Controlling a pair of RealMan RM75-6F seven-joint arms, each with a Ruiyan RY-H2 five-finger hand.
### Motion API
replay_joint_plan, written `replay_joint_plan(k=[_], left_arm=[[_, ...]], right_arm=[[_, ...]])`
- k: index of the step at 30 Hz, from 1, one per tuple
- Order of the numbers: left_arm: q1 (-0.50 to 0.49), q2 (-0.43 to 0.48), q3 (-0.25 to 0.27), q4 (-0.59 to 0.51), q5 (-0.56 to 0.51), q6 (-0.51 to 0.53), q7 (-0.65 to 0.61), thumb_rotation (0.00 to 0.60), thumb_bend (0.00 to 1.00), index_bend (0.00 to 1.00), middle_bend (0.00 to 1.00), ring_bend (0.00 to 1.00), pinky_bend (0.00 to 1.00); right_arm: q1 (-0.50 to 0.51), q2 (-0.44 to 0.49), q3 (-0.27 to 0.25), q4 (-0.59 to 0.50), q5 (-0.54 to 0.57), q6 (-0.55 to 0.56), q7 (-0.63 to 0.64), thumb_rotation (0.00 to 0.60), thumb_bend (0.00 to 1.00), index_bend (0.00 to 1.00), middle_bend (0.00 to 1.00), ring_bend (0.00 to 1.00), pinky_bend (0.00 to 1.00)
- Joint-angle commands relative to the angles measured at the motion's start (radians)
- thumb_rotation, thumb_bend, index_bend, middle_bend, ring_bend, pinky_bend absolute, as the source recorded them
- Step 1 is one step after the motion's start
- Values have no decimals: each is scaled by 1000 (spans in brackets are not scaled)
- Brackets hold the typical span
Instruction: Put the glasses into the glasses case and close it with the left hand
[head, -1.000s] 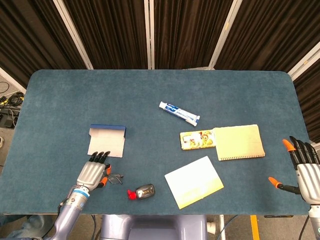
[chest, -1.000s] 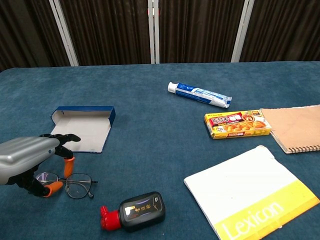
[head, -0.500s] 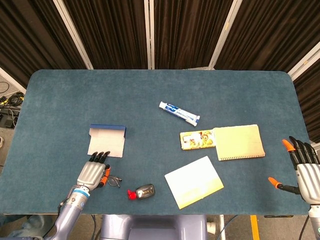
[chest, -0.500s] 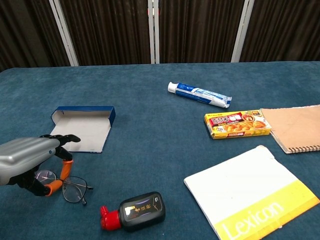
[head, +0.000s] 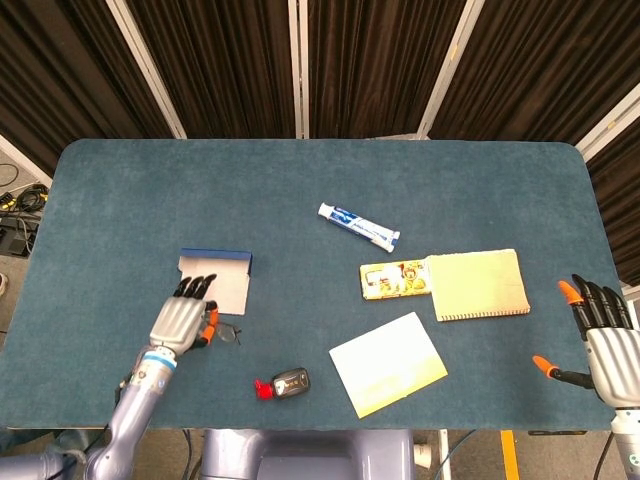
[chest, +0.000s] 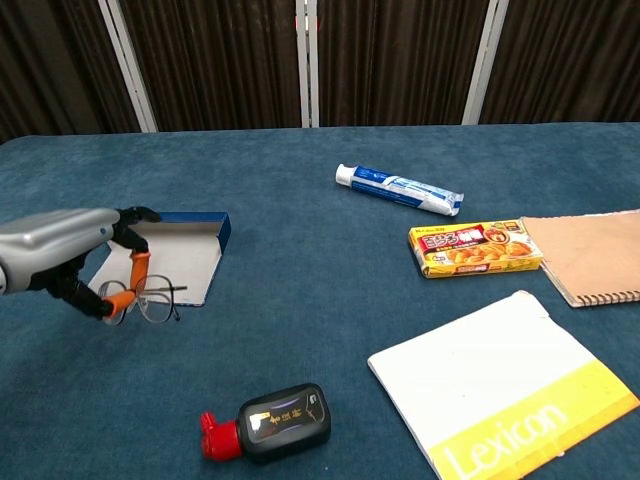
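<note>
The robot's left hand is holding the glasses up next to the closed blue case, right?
Not quite: the blue case is open, its lid folded back and the pale inside showing, as the chest view shows. The rest is right: the left hand holds the glasses lifted beside it.

Glasses (chest: 150, 300) before glasses case (chest: 172, 253)

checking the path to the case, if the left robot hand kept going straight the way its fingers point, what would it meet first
Most likely the open blue glasses case with its white lining: the left robot hand, pinching the thin wire-framed glasses, points up the table with its fingertips already at the case's near edge. Height above it is unclear.
</note>
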Motion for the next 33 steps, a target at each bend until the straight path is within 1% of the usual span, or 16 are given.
replay_joint_plan(k=[1, 6, 9, 11, 14, 18, 20, 25, 29, 33], left_arm=[[-38, 3, -44, 41, -34, -29, -13, 600, 550, 615, 0, 0, 0], [-100, -9, -104, 141, -104, -92, -42, 600, 554, 624, 0, 0, 0], [-132, -18, -120, 212, -112, -129, -66, 600, 555, 626, 0, 0, 0], [-147, -26, -121, 244, -103, -147, -87, 600, 554, 626, 0, 0, 0], [-166, -36, -116, 276, -96, -152, -86, 600, 555, 628, 0, 0, 0], [-192, -54, -115, 319, -114, -164, -70, 600, 555, 629, 0, 0, 0], [-212, -71, -114, 360, -129, -184, -68, 600, 555, 629, 0, 0, 0], [-239, -96, -103, 425, -139, -223, -83, 600, 554, 629, 0, 0, 0], [-251, -112, -91, 468, -124, -219, -81, 600, 554, 628, 0, 0, 0], [-260, -123, -90, 496, -123, -221, -88, 600, 552, 612, 0, 0, 0]], right_arm=[[3, -4, 1, 2, 7, -7, -4, 600, 0, 0, 0, 0, 0], [12, -9, 8, 10, 33, -28, -9, 600, 0, 0, 0, 0, 0], [15, -11, 15, 16, 52, -35, -13, 600, 0, 0, 0, 0, 0], [16, -13, 18, 17, 61, -35, -19, 600, 0, 0, 0, 0, 0], [14, -16, 22, 17, 67, -31, -35, 600, 0, 0, 0, 0, 0], [11, -18, 23, 13, 71, -24, -49, 600, 0, 0, 0, 0, 0], [10, -20, 25, 14, 81, -23, -58, 600, 0, 0, 0, 0, 0], [9, -24, 32, 21, 108, -29, -68, 600, 0, 0, 0, 0, 0], [5, -21, 36, 19, 117, -23, -69, 600, 0, 0, 0, 0, 0], [2, -18, 38, 18, 120, -17, -67, 600, 0, 0, 0, 0, 0]])
